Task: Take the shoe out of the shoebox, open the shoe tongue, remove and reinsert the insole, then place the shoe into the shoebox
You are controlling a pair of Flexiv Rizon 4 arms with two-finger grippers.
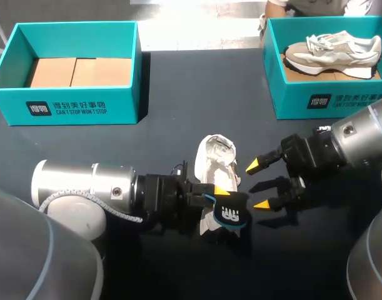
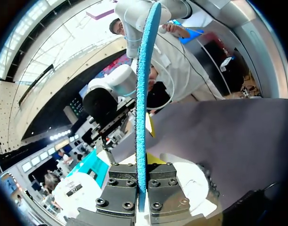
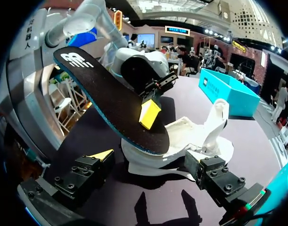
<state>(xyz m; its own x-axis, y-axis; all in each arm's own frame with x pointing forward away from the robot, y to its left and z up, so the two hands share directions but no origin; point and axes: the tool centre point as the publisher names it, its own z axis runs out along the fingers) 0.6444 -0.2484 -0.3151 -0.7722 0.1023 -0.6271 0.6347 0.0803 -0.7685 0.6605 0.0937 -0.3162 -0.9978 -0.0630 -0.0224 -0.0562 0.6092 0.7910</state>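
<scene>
Shoe (image 1: 217, 159): white, resting on the middle of the table (image 1: 178, 131), opening upward.

Insole (image 1: 230, 215): out of the shoe. It has a black top face and a blue edge, with a white logo at one end. It is held tilted over the near part of the shoe.

Left pincer (image 1: 228, 200): clamped on the insole from both faces.

Right pincer (image 1: 259, 185): spread wide and holding nothing, just beside the shoe on its right side.

Left shoebox (image 1: 78, 106): teal, at the far left corner. Its front wall carries black print, and brown card lies inside.

Right shoebox (image 1: 291, 103): teal, at the far right corner, with similar black print. It contains a second shoe (image 1: 333, 50), pale with a white sole.
</scene>
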